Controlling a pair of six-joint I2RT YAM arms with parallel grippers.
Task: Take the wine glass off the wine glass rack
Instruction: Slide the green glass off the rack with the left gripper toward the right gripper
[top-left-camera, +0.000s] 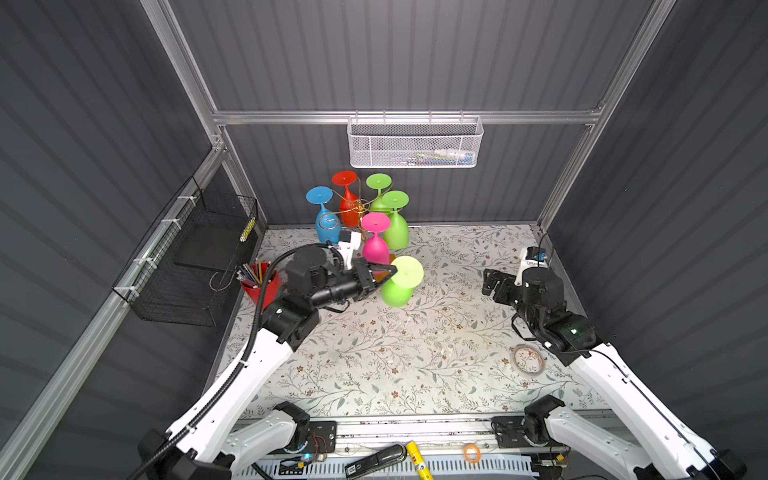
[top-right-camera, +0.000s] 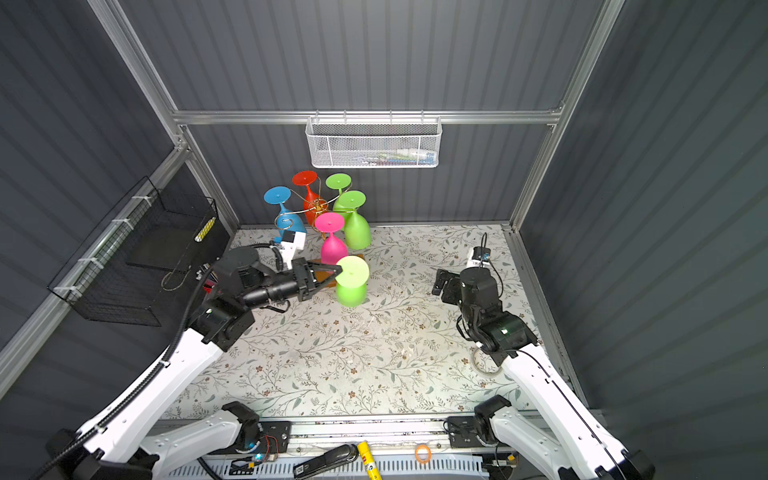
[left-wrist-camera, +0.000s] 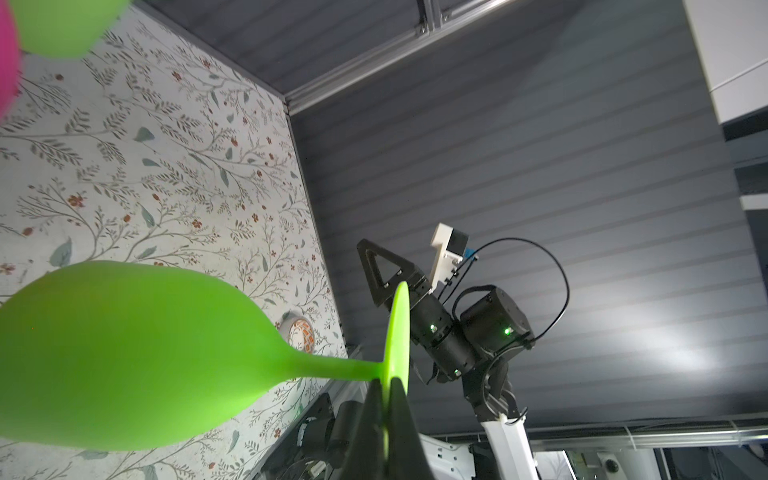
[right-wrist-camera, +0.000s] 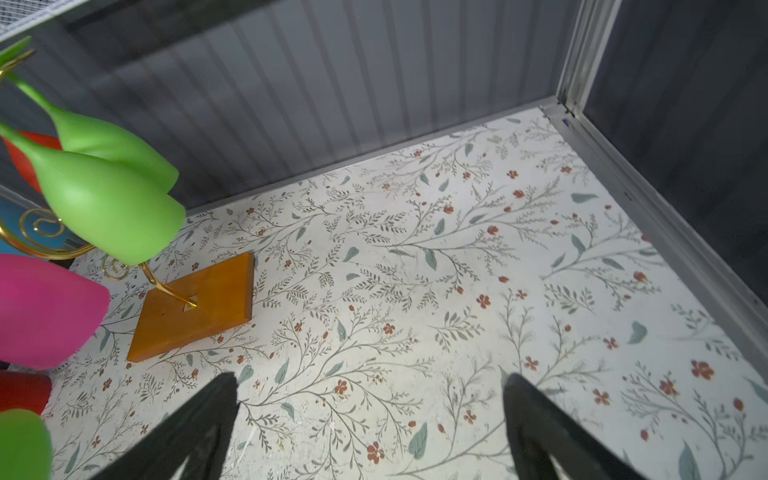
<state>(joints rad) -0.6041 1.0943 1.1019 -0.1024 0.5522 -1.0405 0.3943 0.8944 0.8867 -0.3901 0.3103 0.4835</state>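
Left wrist view: the left claw (left-wrist-camera: 386, 384) is pressed together on the thin round foot of one green wine glass (left-wrist-camera: 124, 357). It pinches the disc edge-on, right where the slim stem joins it. The smooth, matte, egg-shaped bowl swells out to one side.

In both top views that green wine glass (top-left-camera: 401, 282) is off the rack (top-left-camera: 360, 205). It hangs foot up and bowl down, slightly tilted, just in front of the pink glass (top-left-camera: 375, 247) and clear of the gold wire.

There are six glasses in all, each opaque and brightly coloured, with a flat disc foot. Five hang upside down on the rack: one blue glass (top-left-camera: 326, 226), one red glass (top-left-camera: 348, 203), the pink one and two green glasses (top-left-camera: 395, 228). The rack is thin gold wire bent into curled scrolls on a slender post. The post stands on one flat, rectangular, orange-brown wooden base (right-wrist-camera: 195, 307).

The right claw (right-wrist-camera: 370, 378) is spread wide and grips nothing. Its two black, pointed fingers (right-wrist-camera: 199, 428) sit over the table (top-left-camera: 395, 365), whose pale cover is printed with leafy twigs and small red flowers. It is well apart from the rack.

Around the edges are:
- one white mesh basket (top-left-camera: 415, 143) on the back rail
- one black wire basket (top-left-camera: 187, 266) on the side wall
- one red cup (top-left-camera: 262, 286) of pencils
- one roll of tape (top-left-camera: 528, 359) by the right arm
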